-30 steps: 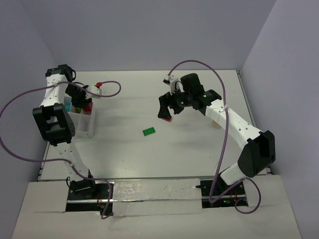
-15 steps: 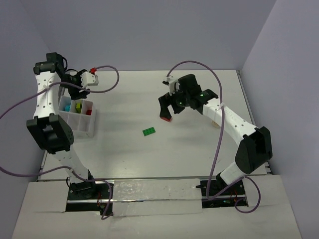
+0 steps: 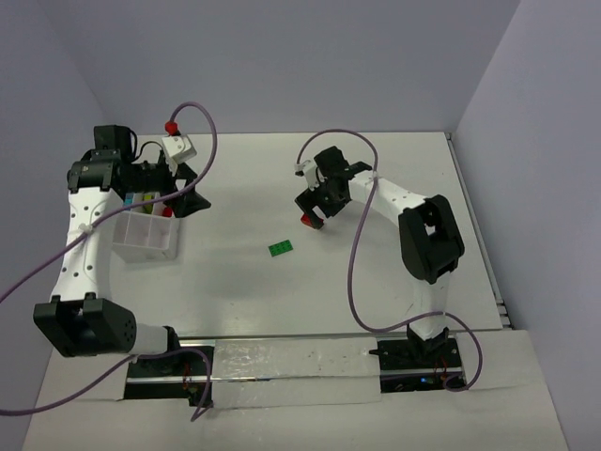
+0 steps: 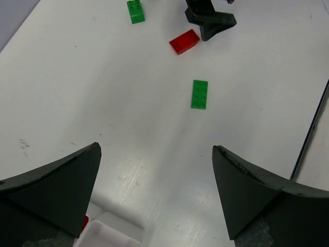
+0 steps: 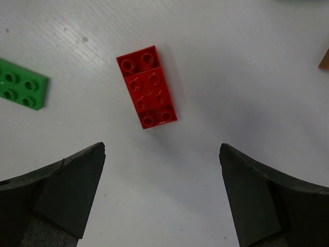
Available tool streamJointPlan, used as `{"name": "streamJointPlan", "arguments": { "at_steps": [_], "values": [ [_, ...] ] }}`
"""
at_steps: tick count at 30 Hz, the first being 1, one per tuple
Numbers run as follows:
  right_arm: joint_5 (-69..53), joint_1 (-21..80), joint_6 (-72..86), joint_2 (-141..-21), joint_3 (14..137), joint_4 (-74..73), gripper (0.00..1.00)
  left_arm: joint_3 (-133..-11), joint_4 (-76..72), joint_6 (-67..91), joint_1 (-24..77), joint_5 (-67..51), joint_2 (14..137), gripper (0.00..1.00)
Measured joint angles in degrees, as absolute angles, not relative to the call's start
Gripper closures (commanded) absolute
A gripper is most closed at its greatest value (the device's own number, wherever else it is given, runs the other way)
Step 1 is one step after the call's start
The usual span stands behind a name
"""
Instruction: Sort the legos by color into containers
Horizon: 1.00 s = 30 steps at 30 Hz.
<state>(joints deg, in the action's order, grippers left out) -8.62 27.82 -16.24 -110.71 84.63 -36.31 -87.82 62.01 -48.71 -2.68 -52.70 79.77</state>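
A red lego point(image 5: 147, 86) lies flat on the white table, just ahead of my open right gripper point(image 5: 162, 147), which hangs over it with nothing between its fingers. In the top view this red lego point(image 3: 305, 220) peeks out under the right gripper point(image 3: 315, 209). A green lego point(image 3: 280, 248) lies mid-table, and the left wrist view shows this green lego point(image 4: 199, 94) with a second green lego point(image 4: 135, 11) farther off. My left gripper point(image 3: 191, 188) stands open and empty beside the container point(image 3: 150, 246), which holds blue, yellow-green and red legos.
A corner of the container point(image 4: 110, 234) shows at the bottom of the left wrist view. A green lego point(image 5: 23, 85) sits left of the red one, and a tan piece point(image 5: 325, 59) cuts the right edge. Purple cables loop above both arms.
My left gripper has opened and swung from over the container to its right side. The right gripper has moved lower over the red lego.
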Motion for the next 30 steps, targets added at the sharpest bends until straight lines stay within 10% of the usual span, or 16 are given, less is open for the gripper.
{"name": "streamJointPlan", "arguments": {
  "at_steps": [14, 27, 30],
  "values": [
    [-10.7, 27.7, -24.4, -122.0, 92.6, -37.5, 0.24, -80.4, 43.0, -18.7, -2.1, -48.1, 76.8, 0.01],
    [-16.9, 27.7, -29.0, -120.2, 89.7, -38.7, 0.99, -65.8, 32.2, -9.4, -2.0, -44.9, 70.1, 0.01],
    [-22.5, 27.7, -29.1, -116.9, 88.9, -41.3, 1.00, -62.4, 30.8, -10.8, -2.0, -47.8, 67.1, 0.01]
  ]
}}
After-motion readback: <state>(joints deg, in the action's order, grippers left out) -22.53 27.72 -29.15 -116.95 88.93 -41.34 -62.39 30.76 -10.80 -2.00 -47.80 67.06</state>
